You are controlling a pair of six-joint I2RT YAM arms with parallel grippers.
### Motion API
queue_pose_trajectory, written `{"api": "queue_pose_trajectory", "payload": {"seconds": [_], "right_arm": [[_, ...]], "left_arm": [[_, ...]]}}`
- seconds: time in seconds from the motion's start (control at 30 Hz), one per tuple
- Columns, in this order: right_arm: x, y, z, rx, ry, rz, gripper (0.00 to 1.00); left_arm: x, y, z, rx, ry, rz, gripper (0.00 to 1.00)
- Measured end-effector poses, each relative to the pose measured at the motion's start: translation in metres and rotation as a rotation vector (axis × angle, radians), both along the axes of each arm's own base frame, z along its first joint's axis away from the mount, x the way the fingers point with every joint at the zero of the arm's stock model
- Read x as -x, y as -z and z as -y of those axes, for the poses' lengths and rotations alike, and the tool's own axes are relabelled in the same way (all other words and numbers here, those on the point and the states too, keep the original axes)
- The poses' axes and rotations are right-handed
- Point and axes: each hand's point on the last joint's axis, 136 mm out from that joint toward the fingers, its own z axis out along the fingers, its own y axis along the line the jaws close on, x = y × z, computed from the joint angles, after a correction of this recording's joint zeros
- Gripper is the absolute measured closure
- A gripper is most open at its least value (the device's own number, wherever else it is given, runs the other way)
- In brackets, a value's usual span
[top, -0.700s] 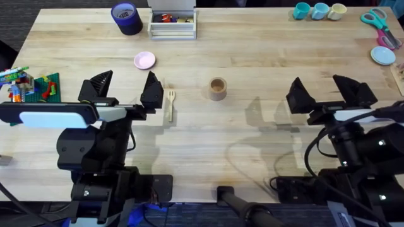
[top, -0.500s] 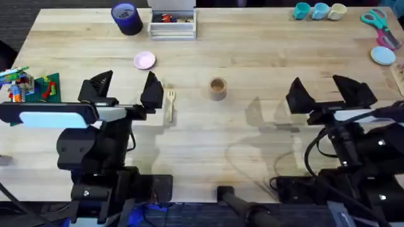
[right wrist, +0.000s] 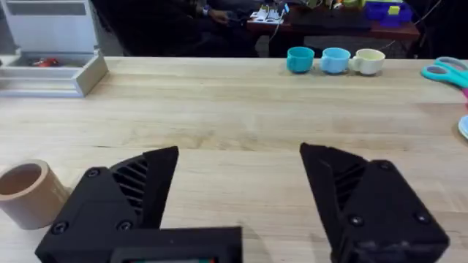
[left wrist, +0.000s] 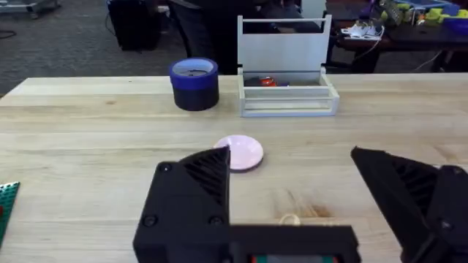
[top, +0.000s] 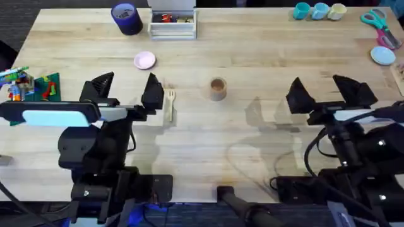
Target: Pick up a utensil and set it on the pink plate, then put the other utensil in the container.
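The left gripper (top: 126, 91) hangs above the tabletop (top: 252, 57) with its jaws spread wide and nothing between them. The right gripper (top: 328, 91) hovers over the right half, jaws likewise parted and empty.

Just beside the left gripper's inner finger lies the fork (top: 170, 104), flat on the wood, tines pointing away from the arm bases. The pink plate (top: 144, 60) sits a little farther out and slightly to the left, near the fork but apart from it. The tan container (top: 218, 88) stands upright near the middle, between the two arms; the right wrist view shows it as an open-topped cup that looks empty, though the angle barely reaches inside. A spoon lies right beside the fork, mostly hidden under the left gripper's inner finger.

The fork looks thin, stiff and very light, so it should lift easily but may skate or pivot if nudged. Lying flat, it offers little height; the sensible hold is probably across the handle near mid-length, pinching its narrow edges so it stays balanced.
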Motion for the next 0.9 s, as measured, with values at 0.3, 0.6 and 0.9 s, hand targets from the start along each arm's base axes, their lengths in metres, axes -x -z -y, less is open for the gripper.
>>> {"api": "queue_pose_trajectory", "payload": {"seconds": [0.3,0.6,0.9], "right_arm": [[0.009,-0.007,0.000,-0.015,0.003,-0.084,0.005],[0.010,-0.095,0.001,-0.018,0.007,-0.153,0.006],[-0.023,-0.124,-0.002,-0.025,-0.006,-0.423,0.006]], "left_arm": [[0.008,-0.012,-0.002,-0.031,-0.009,-0.092,0.009],[0.011,-0.070,-0.009,-0.045,-0.030,-0.359,0.009],[-0.005,-0.093,-0.009,-0.011,-0.028,-0.665,0.009]]}}
